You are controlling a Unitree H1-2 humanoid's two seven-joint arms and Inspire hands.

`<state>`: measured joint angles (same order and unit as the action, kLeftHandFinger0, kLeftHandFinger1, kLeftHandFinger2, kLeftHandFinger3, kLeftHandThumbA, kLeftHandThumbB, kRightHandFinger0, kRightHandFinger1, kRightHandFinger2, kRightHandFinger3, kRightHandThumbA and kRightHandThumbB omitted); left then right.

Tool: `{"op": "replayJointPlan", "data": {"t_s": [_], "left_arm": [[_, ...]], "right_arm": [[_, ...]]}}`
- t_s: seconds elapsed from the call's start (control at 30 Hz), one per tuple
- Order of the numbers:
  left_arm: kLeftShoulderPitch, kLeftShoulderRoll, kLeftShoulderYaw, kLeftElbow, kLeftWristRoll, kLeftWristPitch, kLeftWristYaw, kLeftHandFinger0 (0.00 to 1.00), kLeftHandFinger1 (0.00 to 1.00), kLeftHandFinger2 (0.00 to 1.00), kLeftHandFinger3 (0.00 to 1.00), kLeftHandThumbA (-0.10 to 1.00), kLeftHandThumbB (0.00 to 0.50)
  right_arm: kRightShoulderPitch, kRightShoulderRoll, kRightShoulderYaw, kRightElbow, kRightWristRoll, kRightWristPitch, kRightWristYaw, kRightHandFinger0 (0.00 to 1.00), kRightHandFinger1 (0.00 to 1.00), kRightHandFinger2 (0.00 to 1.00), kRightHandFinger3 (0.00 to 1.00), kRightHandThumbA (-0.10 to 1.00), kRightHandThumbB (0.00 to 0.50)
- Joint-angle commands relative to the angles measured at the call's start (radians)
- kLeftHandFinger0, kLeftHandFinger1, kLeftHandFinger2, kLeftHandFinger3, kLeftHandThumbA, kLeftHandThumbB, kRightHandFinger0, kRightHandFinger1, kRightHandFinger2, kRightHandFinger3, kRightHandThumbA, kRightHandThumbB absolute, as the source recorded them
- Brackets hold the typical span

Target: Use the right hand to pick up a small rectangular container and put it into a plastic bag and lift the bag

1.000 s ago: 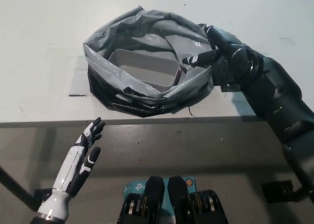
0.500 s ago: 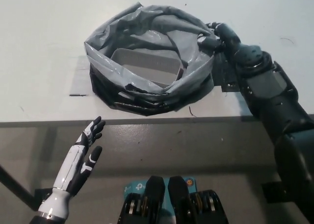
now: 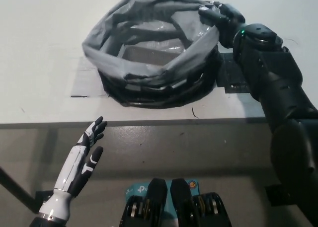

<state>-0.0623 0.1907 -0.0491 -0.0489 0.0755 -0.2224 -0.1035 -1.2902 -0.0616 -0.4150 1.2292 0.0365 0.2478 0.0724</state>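
One black right hand [image 3: 218, 16] grips the plastic bag's [image 3: 149, 68] rim, the container [image 3: 149, 55] inside, left of it.

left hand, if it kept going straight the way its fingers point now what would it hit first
The white left hand rests open in front of the table, fingers pointing up and slightly right. Going straight on, it would probably pass over the table edge and meet the plastic bag first; depth is unclear from this view.
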Motion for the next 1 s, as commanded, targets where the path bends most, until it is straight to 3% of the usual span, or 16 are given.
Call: {"op": "replayJointPlan", "data": {"t_s": [0.0, 0.07, 0.1, 0.13, 0.17, 0.3, 0.33, 0.4, 0.5, 0.57, 0.6, 0.63, 0.73, 0.83, 0.9, 0.97], "left_arm": [[-0.024, 0.005, -0.002, -0.009, 0.008, -0.026, -0.005, 1.00, 1.00, 1.00, 1.00, 0.96, 0.242], [-0.023, 0.004, -0.002, -0.006, 0.006, -0.028, -0.005, 1.00, 1.00, 1.00, 1.00, 0.96, 0.242], [-0.023, 0.003, -0.003, -0.004, 0.007, -0.030, -0.005, 1.00, 1.00, 1.00, 1.00, 0.96, 0.243], [-0.023, 0.002, -0.003, -0.003, 0.008, -0.031, -0.003, 1.00, 1.00, 1.00, 1.00, 0.96, 0.241], [-0.022, 0.001, -0.003, -0.003, 0.008, -0.031, -0.003, 1.00, 1.00, 1.00, 1.00, 0.95, 0.240], [-0.021, -0.001, -0.003, -0.008, 0.007, -0.025, -0.003, 1.00, 1.00, 1.00, 1.00, 0.95, 0.244], [-0.026, -0.001, -0.003, -0.007, 0.008, -0.024, -0.003, 1.00, 1.00, 1.00, 1.00, 0.95, 0.243], [-0.030, 0.001, -0.004, -0.005, 0.009, -0.026, -0.004, 1.00, 1.00, 1.00, 1.00, 0.95, 0.232], [-0.037, 0.004, -0.001, -0.004, 0.011, -0.023, -0.003, 1.00, 1.00, 1.00, 1.00, 0.96, 0.238], [-0.038, 0.003, -0.001, -0.004, 0.012, -0.024, -0.002, 1.00, 1.00, 1.00, 1.00, 0.96, 0.239], [-0.038, 0.003, -0.001, -0.003, 0.012, -0.024, -0.002, 1.00, 1.00, 1.00, 1.00, 0.96, 0.241], [-0.036, 0.003, -0.001, -0.003, 0.012, -0.023, -0.002, 1.00, 1.00, 1.00, 1.00, 0.96, 0.242], [-0.034, -0.001, -0.002, -0.003, 0.010, -0.021, -0.001, 1.00, 1.00, 1.00, 1.00, 0.95, 0.238], [-0.031, 0.003, -0.005, -0.006, 0.012, -0.021, -0.005, 1.00, 1.00, 1.00, 1.00, 0.95, 0.239], [-0.030, 0.006, -0.004, -0.008, 0.009, -0.021, -0.008, 1.00, 1.00, 1.00, 1.00, 0.95, 0.239], [-0.029, 0.008, -0.003, -0.008, 0.007, -0.023, -0.009, 1.00, 1.00, 1.00, 1.00, 0.95, 0.231]], "right_arm": [[-0.192, 0.049, -0.248, -0.192, 0.393, 0.215, 0.025, 0.00, 0.11, 0.56, 0.44, 0.04, 0.113], [-0.215, 0.059, -0.284, -0.209, 0.446, 0.221, 0.003, 0.00, 0.13, 0.59, 0.38, 0.03, 0.122], [-0.240, 0.065, -0.301, -0.222, 0.482, 0.222, -0.022, 0.00, 0.16, 0.64, 0.28, 0.04, 0.140], [-0.251, 0.071, -0.308, -0.234, 0.495, 0.222, -0.035, 0.00, 0.17, 0.66, 0.25, 0.04, 0.149], [-0.288, 0.080, -0.327, -0.255, 0.536, 0.222, -0.054, 0.00, 0.21, 0.74, 0.29, 0.04, 0.129], [-0.351, 0.091, -0.353, -0.294, 0.586, 0.222, -0.080, 0.00, 0.30, 0.82, 0.63, 0.01, 0.118], [-0.386, 0.091, -0.359, -0.307, 0.602, 0.222, -0.091, 0.00, 0.32, 0.81, 0.75, 0.02, 0.124], [-0.439, 0.088, -0.364, -0.326, 0.630, 0.222, -0.095, 0.00, 0.36, 0.82, 0.87, 0.04, 0.087], [-0.543, 0.079, -0.364, -0.354, 0.695, 0.222, -0.112, 0.00, 0.37, 0.80, 0.94, 0.05, 0.088], [-0.575, 0.078, -0.363, -0.365, 0.716, 0.222, -0.125, 0.00, 0.37, 0.79, 0.94, 0.04, 0.085], [-0.597, 0.077, -0.352, -0.376, 0.726, 0.222, -0.129, 0.00, 0.32, 0.73, 0.91, 0.11, 0.093], [-0.619, 0.078, -0.344, -0.397, 0.729, 0.222, -0.131, 0.00, 0.32, 0.73, 0.94, 0.09, 0.089], [-0.679, 0.076, -0.323, -0.455, 0.727, 0.222, -0.171, 0.00, 0.27, 0.71, 0.85, 0.05, 0.134], [-0.696, 0.058, -0.305, -0.464, 0.742, 0.222, -0.181, 0.00, 0.24, 0.68, 0.78, 0.08, 0.111], [-0.693, 0.047, -0.293, -0.476, 0.730, 0.222, -0.171, 0.00, 0.22, 0.68, 0.81, 0.13, 0.068], [-0.684, 0.039, -0.286, -0.486, 0.740, 0.222, -0.179, 0.00, 0.22, 0.68, 0.90, 0.12, 0.082]]}}
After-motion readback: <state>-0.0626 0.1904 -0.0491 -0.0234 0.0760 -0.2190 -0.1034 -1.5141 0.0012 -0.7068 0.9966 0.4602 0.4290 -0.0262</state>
